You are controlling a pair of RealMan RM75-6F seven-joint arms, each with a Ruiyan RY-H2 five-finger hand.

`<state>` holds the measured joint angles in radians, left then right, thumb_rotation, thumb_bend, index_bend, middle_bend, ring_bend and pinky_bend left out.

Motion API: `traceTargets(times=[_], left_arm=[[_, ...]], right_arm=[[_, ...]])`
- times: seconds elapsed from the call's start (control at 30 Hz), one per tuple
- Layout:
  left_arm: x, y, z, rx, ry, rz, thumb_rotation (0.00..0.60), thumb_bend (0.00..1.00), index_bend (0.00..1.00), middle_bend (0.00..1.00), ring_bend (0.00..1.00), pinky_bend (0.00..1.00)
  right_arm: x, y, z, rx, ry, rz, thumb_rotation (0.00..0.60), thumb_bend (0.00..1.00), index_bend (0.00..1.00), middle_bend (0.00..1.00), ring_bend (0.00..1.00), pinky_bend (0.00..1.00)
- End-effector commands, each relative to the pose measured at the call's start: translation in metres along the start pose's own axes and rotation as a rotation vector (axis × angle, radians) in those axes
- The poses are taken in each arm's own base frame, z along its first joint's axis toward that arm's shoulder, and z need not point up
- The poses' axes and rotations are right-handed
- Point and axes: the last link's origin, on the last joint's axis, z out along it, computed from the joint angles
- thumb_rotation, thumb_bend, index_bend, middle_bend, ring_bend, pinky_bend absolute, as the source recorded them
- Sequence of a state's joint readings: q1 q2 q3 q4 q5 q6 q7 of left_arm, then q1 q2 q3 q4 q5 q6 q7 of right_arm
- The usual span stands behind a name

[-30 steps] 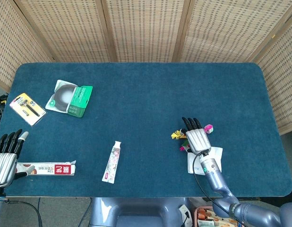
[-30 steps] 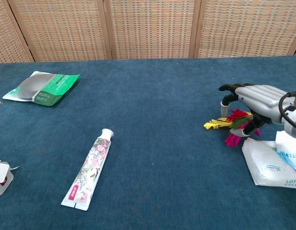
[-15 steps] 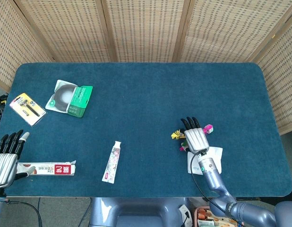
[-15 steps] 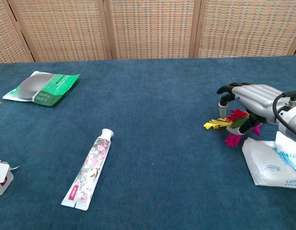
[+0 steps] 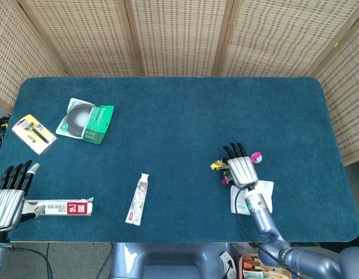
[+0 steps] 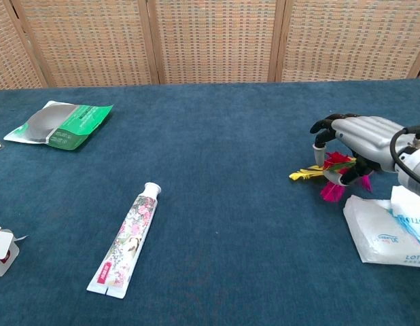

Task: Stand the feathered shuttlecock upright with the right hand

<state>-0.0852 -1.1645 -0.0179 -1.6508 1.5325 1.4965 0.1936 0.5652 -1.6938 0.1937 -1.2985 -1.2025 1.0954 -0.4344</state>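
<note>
The feathered shuttlecock (image 6: 334, 171), with yellow, red and pink feathers, lies tilted at the table's right front. In the head view its yellow feathers (image 5: 216, 165) stick out to the left of my right hand (image 5: 242, 170). That hand (image 6: 363, 136) arches over it palm down, fingers curled around the feathers and the thumb pressed in from below. The feather tips still reach the cloth. My left hand (image 5: 8, 195) hovers at the front left corner with fingers spread and holds nothing.
A white tissue packet (image 6: 387, 227) lies just right of the shuttlecock under my right wrist. A toothpaste tube (image 6: 127, 238) lies front centre, a long box of baking paper beside my left hand. A green packet (image 5: 85, 119) and a razor pack (image 5: 33, 133) lie far left.
My right hand's fingers have closed in on the shuttlecock and its red feathers have risen a little. The left hand has hardly moved.
</note>
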Motion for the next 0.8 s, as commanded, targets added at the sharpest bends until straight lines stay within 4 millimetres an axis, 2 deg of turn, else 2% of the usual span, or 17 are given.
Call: traceTargets(times=[0.03, 0.8], left_arm=[[0.000, 0.000, 0.000, 0.000, 0.001, 0.000, 0.600, 0.01, 0.00, 0.00, 0.00, 0.00], [-0.002, 0.003, -0.001, -0.011, -0.010, 0.009, 0.600, 0.01, 0.00, 0.00, 0.00, 0.00]], right_arm=[[0.001, 0.001, 0.000, -0.003, 0.000, -0.006, 0.600, 0.40, 0.50, 0.13, 0.00, 0.00], [0.011, 0.014, -0.002, -0.107, 0.048, -0.064, 0.600, 0.40, 0.50, 0.13, 0.00, 0.00]])
